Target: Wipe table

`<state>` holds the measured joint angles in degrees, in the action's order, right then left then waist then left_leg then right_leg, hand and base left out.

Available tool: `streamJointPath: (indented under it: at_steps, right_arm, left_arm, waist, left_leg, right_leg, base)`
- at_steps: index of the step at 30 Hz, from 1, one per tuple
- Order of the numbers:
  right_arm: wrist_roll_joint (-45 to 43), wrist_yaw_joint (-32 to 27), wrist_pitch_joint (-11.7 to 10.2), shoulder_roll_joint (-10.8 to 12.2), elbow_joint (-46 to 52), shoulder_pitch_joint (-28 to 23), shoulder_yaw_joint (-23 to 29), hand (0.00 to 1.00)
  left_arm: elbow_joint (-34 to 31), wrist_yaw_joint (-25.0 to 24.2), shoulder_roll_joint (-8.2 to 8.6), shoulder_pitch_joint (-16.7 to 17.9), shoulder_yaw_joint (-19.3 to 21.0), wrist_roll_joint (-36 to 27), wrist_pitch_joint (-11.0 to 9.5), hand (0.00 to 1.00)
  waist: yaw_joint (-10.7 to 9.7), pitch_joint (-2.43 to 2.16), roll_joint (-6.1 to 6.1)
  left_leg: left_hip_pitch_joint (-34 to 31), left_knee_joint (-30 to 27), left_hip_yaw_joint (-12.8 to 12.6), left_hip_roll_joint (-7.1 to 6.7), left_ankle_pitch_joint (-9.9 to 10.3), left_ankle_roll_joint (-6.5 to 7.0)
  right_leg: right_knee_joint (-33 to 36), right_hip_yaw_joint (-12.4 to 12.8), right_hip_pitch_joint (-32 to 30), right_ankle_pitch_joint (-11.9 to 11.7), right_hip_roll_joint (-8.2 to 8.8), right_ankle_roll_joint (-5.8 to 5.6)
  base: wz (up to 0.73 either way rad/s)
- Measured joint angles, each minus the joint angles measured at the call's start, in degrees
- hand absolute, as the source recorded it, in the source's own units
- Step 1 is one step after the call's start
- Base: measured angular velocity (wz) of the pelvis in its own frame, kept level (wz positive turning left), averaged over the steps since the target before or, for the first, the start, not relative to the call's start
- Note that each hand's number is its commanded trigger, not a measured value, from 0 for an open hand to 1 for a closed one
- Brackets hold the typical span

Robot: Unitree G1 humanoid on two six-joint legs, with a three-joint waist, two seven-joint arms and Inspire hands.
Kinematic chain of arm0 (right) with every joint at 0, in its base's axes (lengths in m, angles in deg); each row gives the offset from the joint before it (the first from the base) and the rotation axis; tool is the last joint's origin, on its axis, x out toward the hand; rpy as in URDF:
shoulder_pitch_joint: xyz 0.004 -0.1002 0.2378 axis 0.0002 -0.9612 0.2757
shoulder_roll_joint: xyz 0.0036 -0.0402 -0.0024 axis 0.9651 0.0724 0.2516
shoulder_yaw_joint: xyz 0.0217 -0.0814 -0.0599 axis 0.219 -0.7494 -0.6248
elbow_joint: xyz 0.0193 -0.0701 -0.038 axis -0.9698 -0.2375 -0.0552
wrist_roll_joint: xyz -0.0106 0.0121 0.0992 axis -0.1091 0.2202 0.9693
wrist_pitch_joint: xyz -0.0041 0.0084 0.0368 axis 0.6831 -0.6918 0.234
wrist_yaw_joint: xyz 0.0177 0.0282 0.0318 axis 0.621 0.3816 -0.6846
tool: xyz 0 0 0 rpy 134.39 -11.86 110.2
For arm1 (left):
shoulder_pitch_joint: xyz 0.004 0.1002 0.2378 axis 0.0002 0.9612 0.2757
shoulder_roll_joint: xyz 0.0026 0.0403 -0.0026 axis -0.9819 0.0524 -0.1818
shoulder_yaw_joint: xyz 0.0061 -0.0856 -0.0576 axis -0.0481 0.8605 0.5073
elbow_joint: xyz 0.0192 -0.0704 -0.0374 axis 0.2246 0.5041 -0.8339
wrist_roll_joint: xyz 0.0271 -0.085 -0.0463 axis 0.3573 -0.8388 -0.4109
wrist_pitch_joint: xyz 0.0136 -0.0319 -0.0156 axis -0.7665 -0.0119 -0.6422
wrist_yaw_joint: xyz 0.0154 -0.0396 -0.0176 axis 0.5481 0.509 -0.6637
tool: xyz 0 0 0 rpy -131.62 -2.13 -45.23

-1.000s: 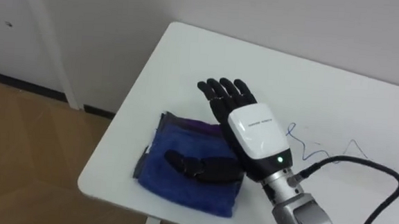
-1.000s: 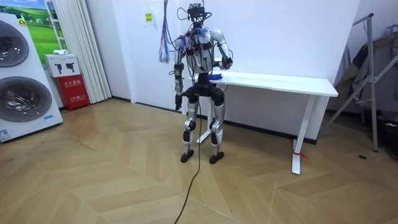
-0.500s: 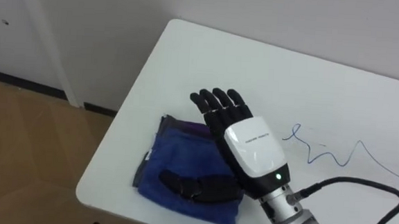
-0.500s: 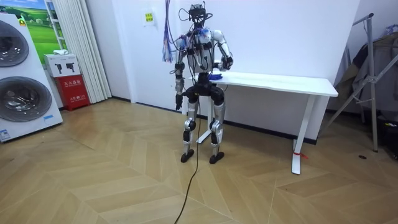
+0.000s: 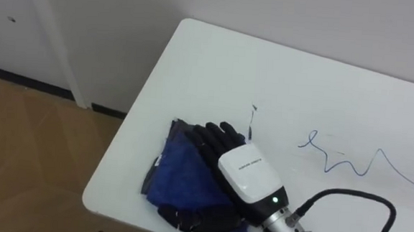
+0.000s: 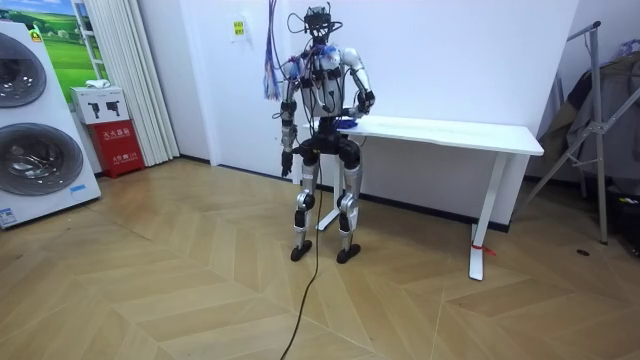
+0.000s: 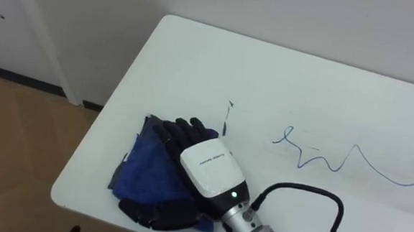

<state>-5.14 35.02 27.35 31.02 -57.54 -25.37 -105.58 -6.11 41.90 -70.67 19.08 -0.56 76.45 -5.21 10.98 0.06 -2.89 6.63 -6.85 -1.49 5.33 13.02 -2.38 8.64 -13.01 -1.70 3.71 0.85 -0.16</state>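
A blue cloth (image 5: 177,173) lies on the white table (image 5: 267,69) at its near left corner. My right hand (image 5: 245,177) lies flat on top of it, fingers (image 5: 213,139) straight and pointing away from me, thumb (image 5: 193,219) spread along the cloth's near edge. The cloth is rumpled under the palm. Just beyond the fingertips is a short dark pen stroke (image 5: 252,117), and further right a blue scribble (image 5: 337,158) runs across the tabletop. In the room view I stand at the table's (image 6: 450,130) end on the room view's left, my left hand (image 6: 286,166) hanging at my side.
The table's left and near edges run close to the cloth, with wooden floor (image 5: 24,155) below. A white wall stands behind the table. In the room view, washing machines (image 6: 30,130) and a red box (image 6: 118,148) stand far off at the room view's left.
My right hand has drawn back towards me and to the left, from half on the bare table onto the cloth, uncovering the short dark stroke. The cloth has bunched slightly.
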Motion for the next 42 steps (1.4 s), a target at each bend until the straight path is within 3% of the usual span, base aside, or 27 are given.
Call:
streamJointPath:
  at_steps: [16,23,28,38,42]
  right_arm:
    - [0.19,2.16,0.44,-0.03,-4.10,-0.07,0.35,0.00]
    - [1.16,2.12,-0.01,0.17,-4.37,-0.01,3.45,0.00]
    - [1.41,1.72,0.03,1.04,-4.43,-0.02,6.52,0.00]
    - [1.62,1.22,0.02,2.90,-1.81,0.00,6.69,0.00]
    - [1.61,1.29,-0.07,3.45,-1.42,0.07,6.47,0.00]
  left_arm:
    - [1.18,0.02,0.03,0.46,0.00,0.02,0.10,0.00]
    - [1.19,0.03,0.60,0.34,0.06,0.00,0.32,0.00]
    - [1.08,0.10,0.76,0.50,-0.06,-0.02,0.27,0.00]
    - [0.65,0.28,0.75,2.15,-0.70,1.10,0.31,0.00]
    - [0.54,0.52,0.76,2.25,-0.67,1.22,0.31,0.00]
  waist:
    - [-0.05,0.08,-0.29]
    - [-0.59,0.09,-0.31]
    - [-1.46,0.12,-0.26]
    - [-1.05,0.16,-0.16]
    - [-0.91,0.39,0.29]
  left_leg:
    - [0.58,0.09,0.36,-0.02,0.01,0.01]
    - [1.06,0.10,0.42,-0.06,0.03,0.06]
    - [1.39,0.15,0.42,-0.04,0.03,0.06]
    - [2.09,0.11,0.22,-0.02,0.31,0.34]
    - [2.07,0.19,0.25,-0.02,0.32,0.36]
  right_leg:
    - [-0.25,-0.13,0.81,0.15,0.07,-0.18]
    - [-0.23,-0.09,1.32,0.21,0.12,-0.25]
    - [-0.71,0.04,1.93,0.22,0.01,-0.27]
    - [-0.84,-0.27,2.63,0.33,0.03,-0.45]
    - [-0.80,-0.26,2.62,0.32,0.02,-0.45]
  base:
    - [0.00]
    - [0.00]
    - [0.00]
    - [0.00]
    - [0.00]
